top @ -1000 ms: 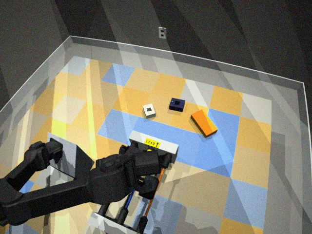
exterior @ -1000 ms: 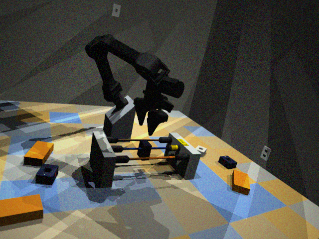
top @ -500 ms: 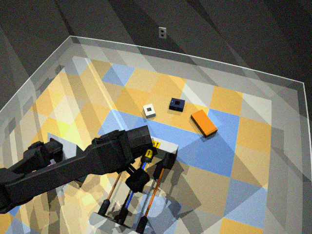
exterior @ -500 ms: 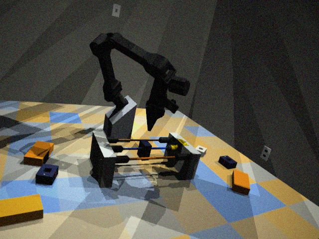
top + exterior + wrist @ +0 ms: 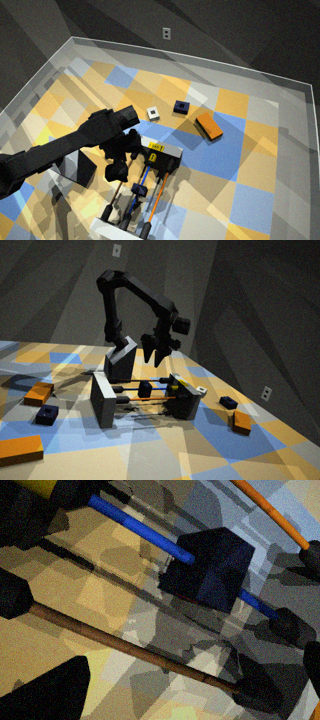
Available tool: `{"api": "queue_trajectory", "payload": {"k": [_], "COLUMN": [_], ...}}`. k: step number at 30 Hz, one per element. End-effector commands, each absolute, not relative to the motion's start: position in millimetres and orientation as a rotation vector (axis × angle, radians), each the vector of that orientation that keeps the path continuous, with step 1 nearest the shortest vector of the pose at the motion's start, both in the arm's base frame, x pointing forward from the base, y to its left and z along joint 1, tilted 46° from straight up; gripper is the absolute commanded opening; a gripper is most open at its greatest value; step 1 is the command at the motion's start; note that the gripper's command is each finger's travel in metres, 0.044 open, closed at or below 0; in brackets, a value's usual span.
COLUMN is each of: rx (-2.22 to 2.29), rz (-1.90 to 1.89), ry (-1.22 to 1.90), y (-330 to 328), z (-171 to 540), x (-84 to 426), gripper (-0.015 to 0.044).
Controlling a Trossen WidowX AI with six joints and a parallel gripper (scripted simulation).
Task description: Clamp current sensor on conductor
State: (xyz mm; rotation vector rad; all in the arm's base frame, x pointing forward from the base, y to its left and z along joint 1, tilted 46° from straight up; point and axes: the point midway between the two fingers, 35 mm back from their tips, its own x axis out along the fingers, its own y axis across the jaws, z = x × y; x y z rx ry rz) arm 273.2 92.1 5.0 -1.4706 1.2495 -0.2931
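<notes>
The dark navy sensor sits around the blue conductor, between the two end blocks. It looks like a closed block, somewhat tilted; its arrow and latch cannot be made out. A yellow arrow tag is at the blue conductor's end, beside the LOAD label on the block top. My gripper is open and empty, above the conductors and clear of the sensor.
The brown conductor and orange conductor flank the blue one. A white block, navy block and orange block lie beyond the LOAD end. Other blocks lie left in the exterior view.
</notes>
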Motion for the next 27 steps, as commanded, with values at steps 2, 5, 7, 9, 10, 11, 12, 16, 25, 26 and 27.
{"api": "queue_trajectory", "payload": {"k": [2,5,7,9,10,11,12,16,25,26,27], "rx": [-1.032,-0.939,-0.869,-0.794,-0.755,-0.720,-0.710,-0.709,-0.709,-0.709,-0.765], "rz": [-0.561,-0.564,-0.566,-0.567,-0.567,-0.568,-0.567,-0.567,-0.567,-0.567,-0.574], "ry": [0.683,0.585,0.528,0.475,0.451,0.430,0.423,0.423,0.423,0.423,0.474], "y": [88,87,86,85,85,85,85,85,85,85,87], "z": [-5,-4,-4,-4,-3,-3,-3,-3,-3,-3,-4], "x": [226,219,215,212,210,209,209,209,209,209,213], "gripper": [0.0440,0.0440,0.0440,0.0440,0.0440,0.0440,0.0440,0.0440,0.0440,0.0440,0.0440]}}
